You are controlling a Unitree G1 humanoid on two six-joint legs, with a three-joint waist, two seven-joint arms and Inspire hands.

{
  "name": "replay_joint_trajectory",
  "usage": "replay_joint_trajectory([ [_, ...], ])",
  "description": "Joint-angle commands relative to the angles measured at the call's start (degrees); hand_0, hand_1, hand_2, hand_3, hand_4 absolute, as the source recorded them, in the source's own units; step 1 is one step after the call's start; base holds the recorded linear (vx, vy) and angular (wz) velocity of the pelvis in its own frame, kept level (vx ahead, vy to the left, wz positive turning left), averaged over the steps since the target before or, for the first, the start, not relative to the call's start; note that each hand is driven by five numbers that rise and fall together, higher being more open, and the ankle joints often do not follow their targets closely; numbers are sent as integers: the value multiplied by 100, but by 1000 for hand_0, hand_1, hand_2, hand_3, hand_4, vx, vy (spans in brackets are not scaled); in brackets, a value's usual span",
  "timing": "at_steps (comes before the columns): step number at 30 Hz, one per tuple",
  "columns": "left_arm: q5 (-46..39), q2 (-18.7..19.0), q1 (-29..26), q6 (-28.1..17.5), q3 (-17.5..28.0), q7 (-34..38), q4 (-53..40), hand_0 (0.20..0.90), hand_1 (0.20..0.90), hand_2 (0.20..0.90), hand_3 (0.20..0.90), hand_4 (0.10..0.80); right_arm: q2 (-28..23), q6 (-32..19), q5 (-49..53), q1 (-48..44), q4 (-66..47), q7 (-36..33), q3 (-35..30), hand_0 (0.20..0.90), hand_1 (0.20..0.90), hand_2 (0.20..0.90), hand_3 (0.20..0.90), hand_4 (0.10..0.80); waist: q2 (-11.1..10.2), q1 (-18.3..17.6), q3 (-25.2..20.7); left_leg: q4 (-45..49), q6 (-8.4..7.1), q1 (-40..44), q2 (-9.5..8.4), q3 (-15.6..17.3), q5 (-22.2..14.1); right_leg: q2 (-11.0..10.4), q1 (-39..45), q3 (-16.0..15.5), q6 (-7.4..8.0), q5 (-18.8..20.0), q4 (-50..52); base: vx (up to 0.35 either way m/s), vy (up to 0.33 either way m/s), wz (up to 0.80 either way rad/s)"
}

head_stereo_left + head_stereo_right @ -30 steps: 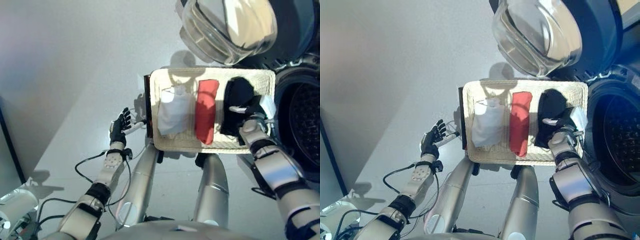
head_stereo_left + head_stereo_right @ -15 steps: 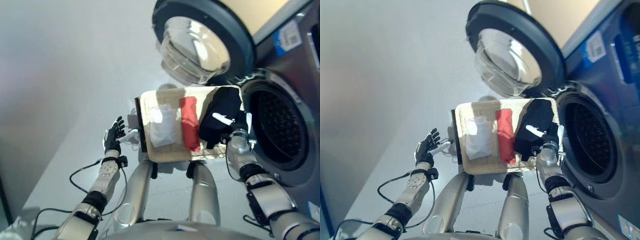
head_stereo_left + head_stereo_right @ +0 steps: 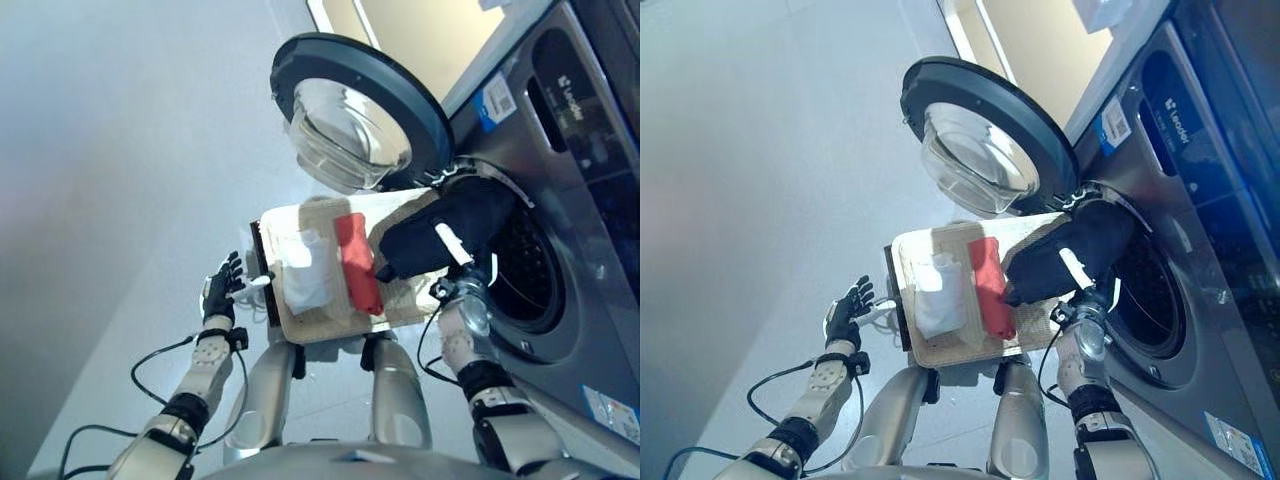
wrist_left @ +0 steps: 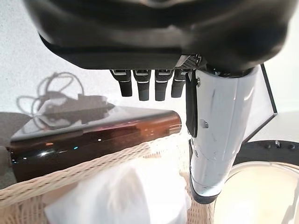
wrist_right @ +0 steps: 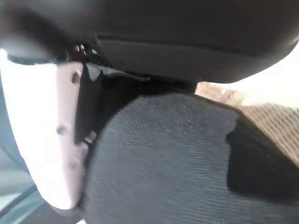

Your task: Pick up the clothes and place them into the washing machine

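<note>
My right hand [image 3: 452,246] is shut on a black garment [image 3: 440,235] and holds it up over the basket's right end, at the rim of the washing machine's drum opening [image 3: 528,285]. The white-covered thumb lies across the cloth, which fills the right wrist view [image 5: 177,158]. A white garment [image 3: 303,270] and a red garment [image 3: 357,262] lie in the wicker basket [image 3: 300,328]. My left hand [image 3: 220,290] is open, fingers straight [image 4: 145,86], just left of the basket and touching nothing.
The round glass door [image 3: 355,115] stands open above the basket. The basket has a dark brown bar along its left edge. The machine's grey front [image 3: 590,200] rises at the right. Pale floor [image 3: 100,200] spreads to the left.
The camera has tilted up toward the machine. My right hand has lifted the black garment out of the basket and carried it right, to the drum opening. My left hand has moved a little and risen.
</note>
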Motion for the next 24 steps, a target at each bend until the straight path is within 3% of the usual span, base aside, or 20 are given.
replay_joint_trajectory([
  [1, -35, -76, 41, -455, 71, -79, 188, 900, 900, 900, 900, 800, -60, -875, 910, 140, -620, 381, -321, 200, 200, 200, 200, 300, 135, 73, -451, 114, -696, -230, 174, -73, -38, 112, 265, -62, -8, -387, -19, 0, 0, 0],
  [4, -173, -161, 66, -422, -58, -178, 368, 900, 900, 900, 900, 800, 253, -1036, 1705, 9, -376, 551, -579, 200, 200, 200, 200, 300, 200, 71, -486, 98, -682, -210, 170, -67, -52, 129, 269, -24, -9, -397, -35, 0, 0, 0],
  [10, -283, -273, 56, -433, -362, -177, 449, 900, 900, 900, 900, 800, 549, -1470, 2339, -425, -207, 192, -1038, 200, 200, 200, 200, 300, 407, 70, -459, 142, -658, -329, 129, -10, -86, 131, 66, 61, -20, -414, 60, -15, 42, -5],
  [18, -450, -320, -93, -368, -777, -70, 529, 900, 900, 900, 900, 800, 334, -1783, 2380, -1290, 34, -706, -1261, 200, 200, 200, 200, 300, 755, 86, -318, 382, -590, -638, 104, 213, -199, 123, -388, 340, -19, -390, 269, -27, 76, -16],
  [20, -451, -325, -107, -366, -779, -69, 531, 900, 900, 900, 900, 800, 322, -1781, 2372, -1309, 42, -716, -1268, 200, 200, 200, 200, 300, 755, 105, -323, 401, -589, -663, 108, 228, -210, 126, -420, 356, -19, -394, 288, -16, 48, -18],
  [24, -479, -322, -225, -360, -996, -2, 415, 900, 900, 900, 900, 800, 99, -2003, 2241, -1973, 187, -1246, -1394, 200, 200, 200, 200, 300, 899, 136, -174, 933, -487, -1088, 133, 387, -406, 179, -905, 549, -53, -494, 746, -33, 50, -23],
])
